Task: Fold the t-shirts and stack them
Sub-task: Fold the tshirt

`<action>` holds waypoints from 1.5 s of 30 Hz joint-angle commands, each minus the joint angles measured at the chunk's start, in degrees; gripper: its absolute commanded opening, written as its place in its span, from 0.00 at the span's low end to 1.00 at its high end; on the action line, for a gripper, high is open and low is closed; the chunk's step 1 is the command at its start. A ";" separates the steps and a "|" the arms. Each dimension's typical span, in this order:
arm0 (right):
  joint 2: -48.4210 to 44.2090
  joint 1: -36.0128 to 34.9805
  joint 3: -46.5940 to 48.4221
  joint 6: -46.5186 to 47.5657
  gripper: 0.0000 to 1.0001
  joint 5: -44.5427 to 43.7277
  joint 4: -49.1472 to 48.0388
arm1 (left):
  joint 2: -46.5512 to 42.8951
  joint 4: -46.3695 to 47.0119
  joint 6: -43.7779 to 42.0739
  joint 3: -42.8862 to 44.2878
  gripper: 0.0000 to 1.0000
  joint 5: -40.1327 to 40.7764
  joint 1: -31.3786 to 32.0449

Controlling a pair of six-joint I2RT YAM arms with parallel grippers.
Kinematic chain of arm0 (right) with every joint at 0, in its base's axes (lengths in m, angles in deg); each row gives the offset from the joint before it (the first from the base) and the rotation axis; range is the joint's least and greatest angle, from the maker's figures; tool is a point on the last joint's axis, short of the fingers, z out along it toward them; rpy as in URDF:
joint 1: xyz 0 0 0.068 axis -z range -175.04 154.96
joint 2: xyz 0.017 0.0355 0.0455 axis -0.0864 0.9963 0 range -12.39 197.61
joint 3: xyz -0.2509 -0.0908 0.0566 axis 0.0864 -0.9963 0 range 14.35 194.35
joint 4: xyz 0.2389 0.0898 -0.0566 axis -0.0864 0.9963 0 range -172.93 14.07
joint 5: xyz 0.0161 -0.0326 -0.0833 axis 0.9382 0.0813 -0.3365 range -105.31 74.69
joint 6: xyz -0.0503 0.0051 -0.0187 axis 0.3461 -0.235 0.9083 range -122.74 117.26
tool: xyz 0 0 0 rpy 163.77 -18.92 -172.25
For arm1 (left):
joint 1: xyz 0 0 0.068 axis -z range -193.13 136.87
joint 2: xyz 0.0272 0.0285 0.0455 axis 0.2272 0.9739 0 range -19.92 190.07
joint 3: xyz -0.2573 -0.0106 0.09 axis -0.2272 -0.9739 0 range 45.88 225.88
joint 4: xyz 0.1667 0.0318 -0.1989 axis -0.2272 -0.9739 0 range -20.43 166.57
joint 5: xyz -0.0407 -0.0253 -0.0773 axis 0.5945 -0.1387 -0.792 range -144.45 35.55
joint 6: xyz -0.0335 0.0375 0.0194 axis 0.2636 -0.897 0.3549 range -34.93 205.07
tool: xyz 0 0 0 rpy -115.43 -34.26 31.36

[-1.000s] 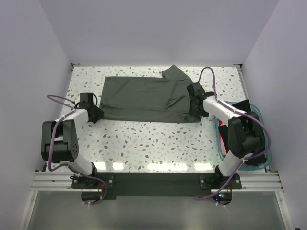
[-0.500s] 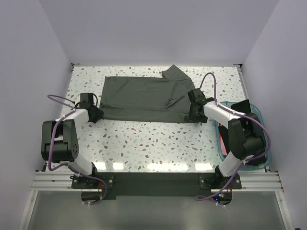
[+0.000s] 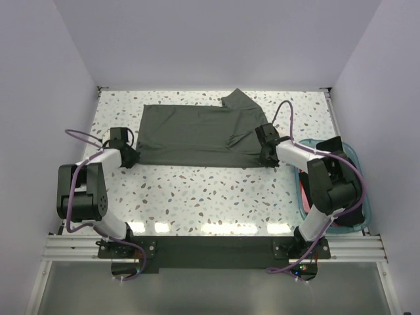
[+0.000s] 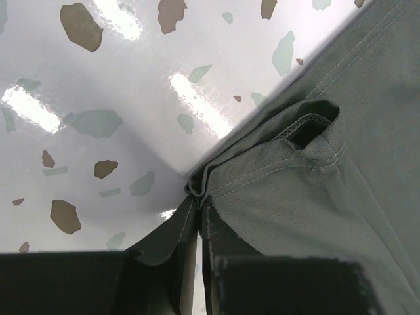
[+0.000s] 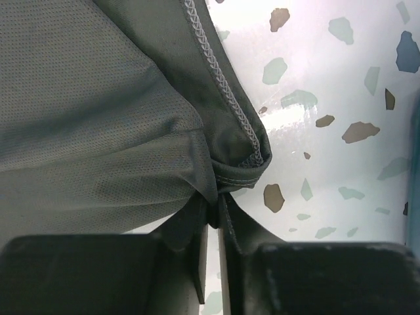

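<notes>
A dark grey-green t-shirt (image 3: pixel 197 134) lies spread across the far half of the speckled table, one sleeve sticking out at the far right. My left gripper (image 3: pixel 133 156) is shut on the shirt's near left corner; in the left wrist view the cloth (image 4: pixel 315 170) bunches between the closed fingertips (image 4: pixel 199 197). My right gripper (image 3: pixel 266 157) is shut on the shirt's near right corner; in the right wrist view the hemmed edge (image 5: pixel 226 98) folds into the pinched fingertips (image 5: pixel 213 213). Both corners sit low at the table.
A translucent teal plastic tub (image 3: pixel 357 190) stands at the right edge behind my right arm, with red-orange cloth (image 3: pixel 302 190) showing at its left side. White walls close the table on three sides.
My right gripper has come down a little and closed on the shirt's near right corner. The left gripper has stayed put.
</notes>
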 commanded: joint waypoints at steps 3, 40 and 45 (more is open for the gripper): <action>-1.00 0.24 -0.56 -0.19 0.03 -2.52 1.17 | 0.50 -3.69 -0.23 1.02 0.04 2.58 0.14; -33.03 0.24 -0.06 3.75 0.77 15.24 14.02 | -32.05 -12.43 -6.38 2.94 0.79 3.56 -1.18; -11.88 0.24 16.72 9.29 0.74 11.29 5.41 | -13.15 -7.30 -12.18 16.45 0.76 4.68 1.63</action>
